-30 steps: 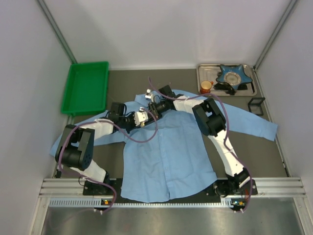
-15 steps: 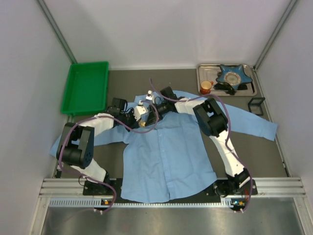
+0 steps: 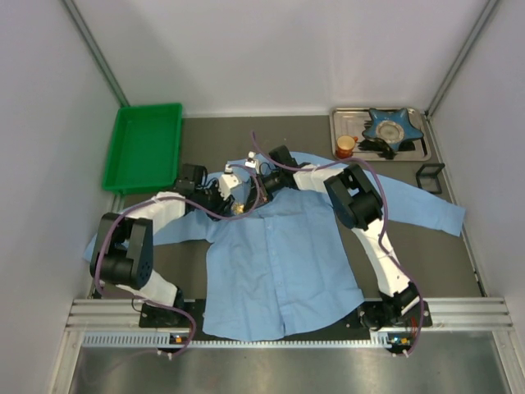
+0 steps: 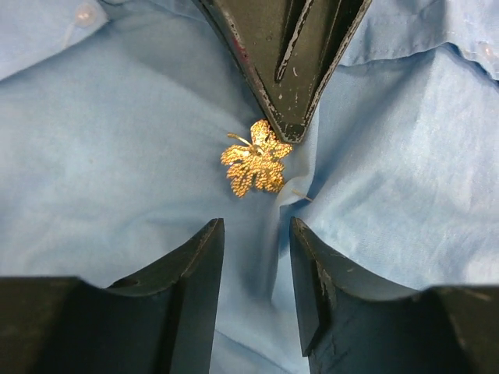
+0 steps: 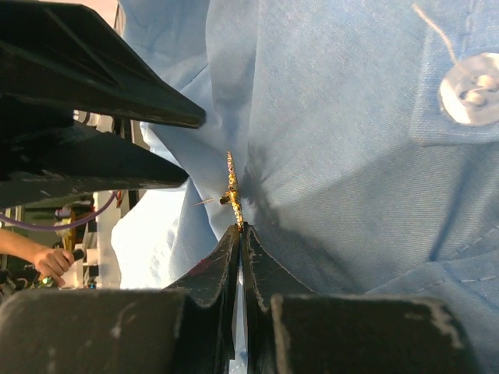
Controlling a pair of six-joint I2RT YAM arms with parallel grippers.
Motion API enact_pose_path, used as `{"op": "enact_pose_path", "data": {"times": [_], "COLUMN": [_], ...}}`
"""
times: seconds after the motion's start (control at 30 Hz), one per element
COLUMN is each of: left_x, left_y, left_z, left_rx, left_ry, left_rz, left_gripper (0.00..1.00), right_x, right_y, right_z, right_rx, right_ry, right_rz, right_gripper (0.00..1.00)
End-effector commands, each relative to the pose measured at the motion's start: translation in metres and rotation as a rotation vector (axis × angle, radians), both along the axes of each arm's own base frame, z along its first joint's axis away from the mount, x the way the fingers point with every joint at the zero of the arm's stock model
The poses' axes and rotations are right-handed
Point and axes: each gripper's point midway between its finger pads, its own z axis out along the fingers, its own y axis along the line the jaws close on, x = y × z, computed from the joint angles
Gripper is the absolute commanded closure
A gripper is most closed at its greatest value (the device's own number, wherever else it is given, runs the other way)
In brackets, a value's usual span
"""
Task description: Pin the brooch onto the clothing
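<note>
Left wrist shows the brooch (image 4: pixel 255 160) face-on; right wrist — edge-on (thin).

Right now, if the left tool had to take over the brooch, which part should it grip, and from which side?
Probably the free lower-left lobes of the brooch, approached from the left tool's own side. The right tool is shut on the upper-right tip, so only that lower edge of the thin, flat leaf is clear, lying against the shirt.

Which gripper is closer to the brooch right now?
Right. The right gripper is shut on the edge of the brooch; the left gripper is open just short of it, not touching.
</note>
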Motion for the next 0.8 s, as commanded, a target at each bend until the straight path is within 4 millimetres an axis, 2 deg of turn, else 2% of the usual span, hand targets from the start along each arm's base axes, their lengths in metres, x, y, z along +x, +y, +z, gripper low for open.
{"op": "enact_pose_path", "data": {"times": [0.0,0.07,0.13,0.3,0.6,0.77], "left_x": [0.002,0.004,0.003,0.015,0.029,0.015], "left_y": [0.001,0.002,0.002,-0.009,-0.031,-0.041], "left_z": [0.028,0.036,0.036,0.048,0.039,0.027], "left_rx": [-0.09,-0.088,-0.087,-0.12,-0.058,-0.016], "left_ry": [-0.112,-0.182,-0.218,-0.304,-0.312,-0.29], "left_rz": [-0.021,-0.041,-0.063,-0.119,-0.207,-0.294], "left_gripper": [0.54,0.53,0.51,0.48,0.47,0.45], "right_x": [0.003,0.004,0.005,0.005,0.007,0.006], "right_y": [0.007,0.008,0.008,0.008,0.009,0.009], "right_z": [0.03,0.031,0.032,0.031,0.032,0.032], "right_rx": [0.041,0.044,0.047,0.045,0.046,0.046], "right_ry": [-0.075,-0.077,-0.08,-0.075,-0.077,-0.076], "right_rz": [0.001,0.002,0.002,0.001,-0.001,0.002], "right_gripper": [1.0,1.0,1.0,1.0,1.0,1.0]}}
